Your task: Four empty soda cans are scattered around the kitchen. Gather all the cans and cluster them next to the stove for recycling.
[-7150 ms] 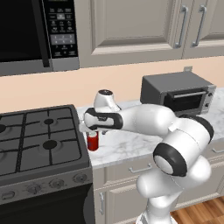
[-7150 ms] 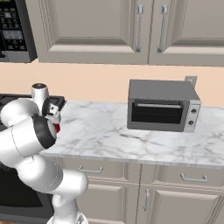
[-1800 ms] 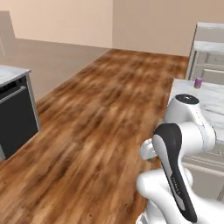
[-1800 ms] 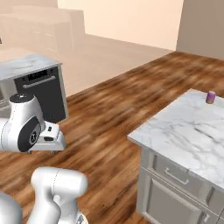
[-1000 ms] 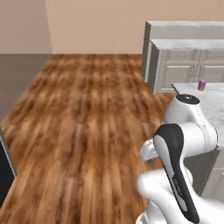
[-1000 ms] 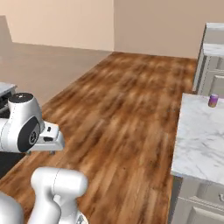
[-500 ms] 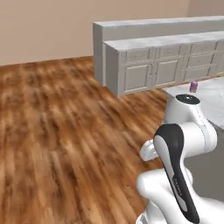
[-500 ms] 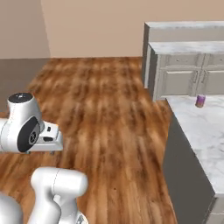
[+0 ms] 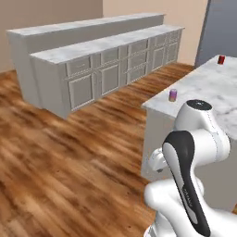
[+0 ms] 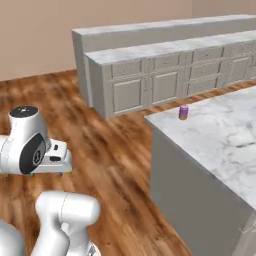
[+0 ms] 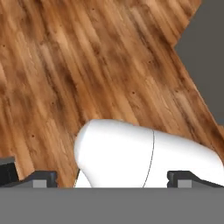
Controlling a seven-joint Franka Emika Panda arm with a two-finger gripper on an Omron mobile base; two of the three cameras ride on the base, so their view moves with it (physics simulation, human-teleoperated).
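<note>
A purple soda can stands upright near the corner of a marble-topped island. A red soda can stands farther back on the same top. My arm is folded close to the base, well short of both cans. In the hand view my gripper is open, its two dark fingertips set wide apart with nothing between them, pointing down at the wood floor. The hand hangs low to the left of the island. The stove is out of view.
A long run of grey cabinets with a marble top stands across the wood floor behind the island. The island's grey side wall is close on the right. A dark grey panel rises at the far right.
The whole picture has shifted, so the base has driven and turned. The island and the cabinet run are nearer and more central. The arm has stayed folded.
</note>
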